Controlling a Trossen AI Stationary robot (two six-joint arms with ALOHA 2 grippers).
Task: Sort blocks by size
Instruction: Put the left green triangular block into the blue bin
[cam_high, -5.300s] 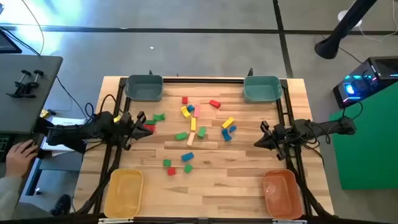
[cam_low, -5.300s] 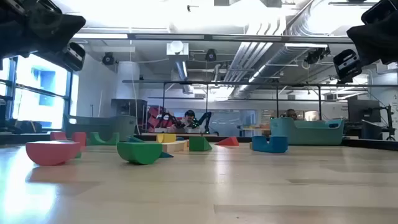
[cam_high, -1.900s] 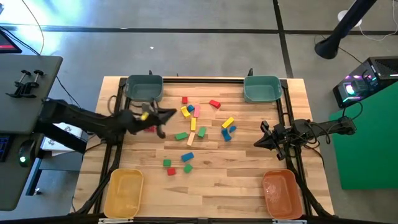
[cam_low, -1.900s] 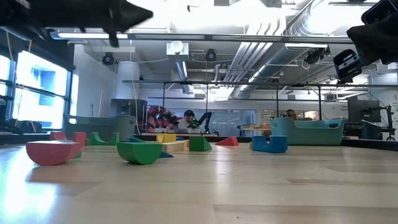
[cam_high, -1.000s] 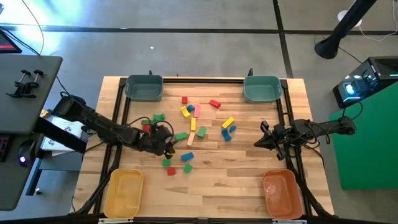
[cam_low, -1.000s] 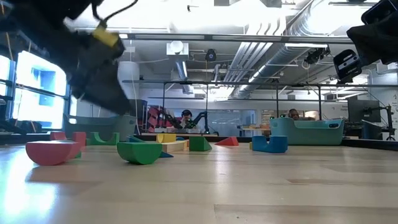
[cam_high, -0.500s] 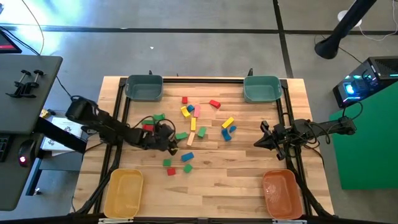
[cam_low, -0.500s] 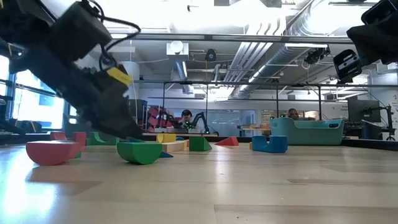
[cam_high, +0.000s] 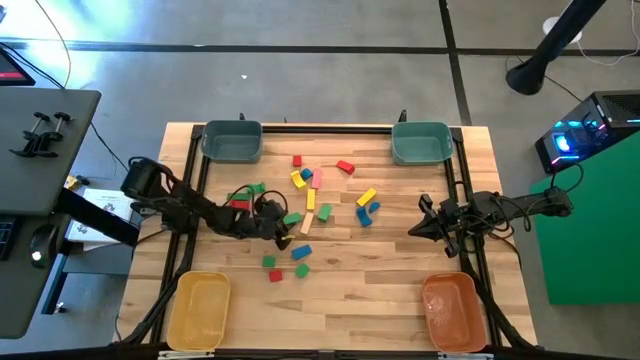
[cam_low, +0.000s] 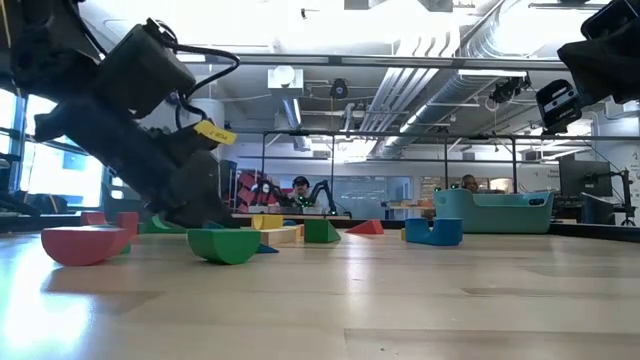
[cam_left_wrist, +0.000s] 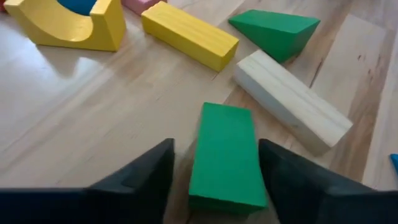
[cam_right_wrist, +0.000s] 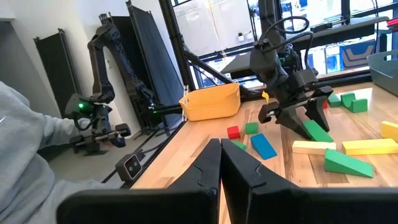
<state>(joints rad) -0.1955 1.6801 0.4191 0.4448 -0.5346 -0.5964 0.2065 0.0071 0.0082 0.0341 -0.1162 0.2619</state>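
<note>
item: my left gripper (cam_left_wrist: 214, 171), low over the table, fingers apart, one on each long side of a flat green bar (cam_left_wrist: 225, 152). whether the pads touch the bar yet, i cannot tell; nothing is clamped.

just ahead of the fingers: a tan bar (cam_left_wrist: 291, 99) close beside the green one, a green wedge (cam_left_wrist: 275, 32) beyond it, a yellow bar (cam_left_wrist: 189, 34) and a yellow arch (cam_left_wrist: 69, 22) further out. the remaining blocks (cam_high: 310, 195) lie scattered past these toward mid-table, with a few small cubes (cam_high: 270, 262) off to the side.

bins: teal bin (cam_high: 231, 141) and a second teal bin (cam_high: 420, 143) at the far corners, yellow bin (cam_high: 203, 309) and orange bin (cam_high: 456, 311) at the near ones.

item: my right gripper (cam_right_wrist: 221, 163), fingers together, holding nothing, waiting well apart at the right edge of the table.

handling note, as i judge it: centre the fingers on the bar's long sides before closing, settle low enough to catch the faces rather than the top edges, and keep the outer finger from nudging the tan bar. lift straight up.

not legible: in the low view the arm hides the bar; which bin takes which size is not marked anywhere i can see.
</note>
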